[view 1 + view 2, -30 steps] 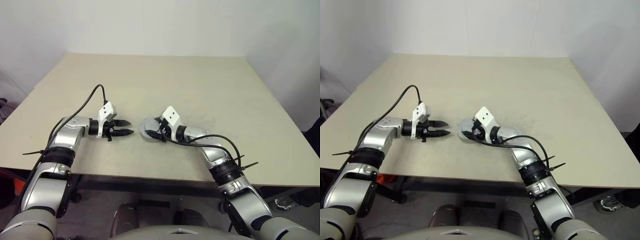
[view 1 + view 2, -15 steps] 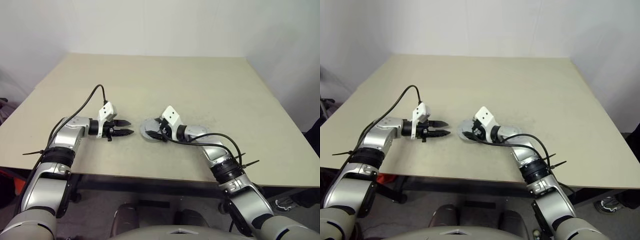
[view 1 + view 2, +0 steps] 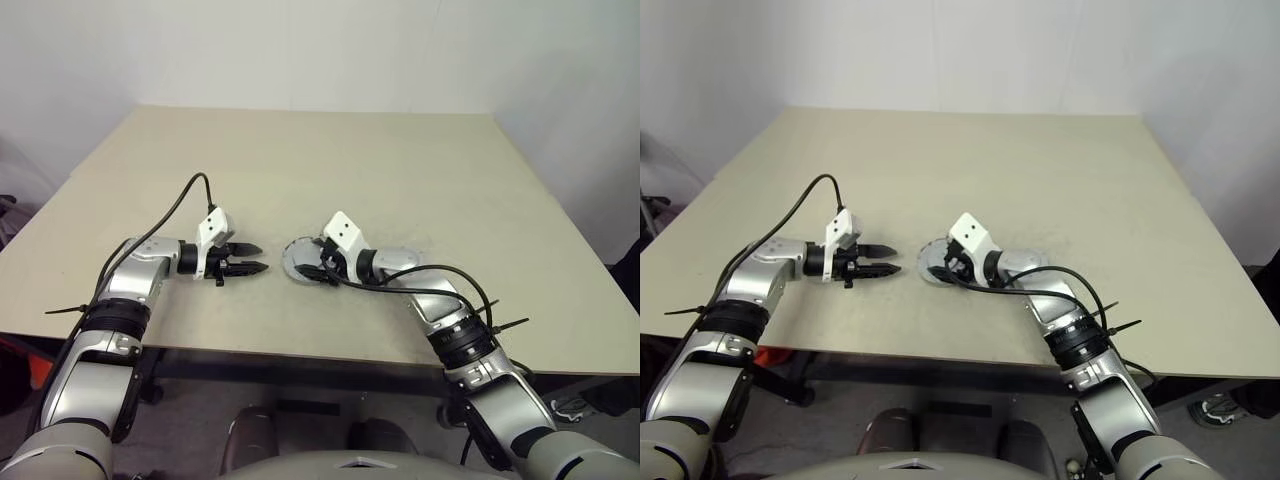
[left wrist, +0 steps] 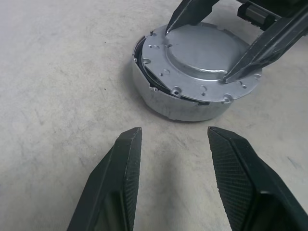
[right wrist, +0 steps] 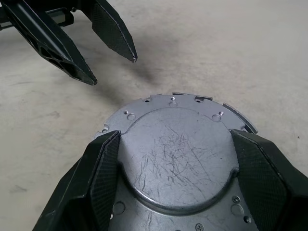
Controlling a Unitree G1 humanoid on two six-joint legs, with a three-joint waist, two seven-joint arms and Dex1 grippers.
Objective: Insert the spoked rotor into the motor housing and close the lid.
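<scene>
Right end effector point(image 5: 175, 159) spread wide across the lid point(image 4: 202, 60) (fingertips on its top), lid resting askew on the motor housing point(image 4: 166, 103) mid-tabletop point(image 3: 400, 170), left end effector point(image 3: 252, 258) parted and empty, just beside.

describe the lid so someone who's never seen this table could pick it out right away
On the beige table, look near the front edge, between the two grippers. The lid is the dull grey round metal cap on the motor housing, under the right gripper's spread fingertips. Its raised, scratched central disc and small rim holes set it apart.
</scene>
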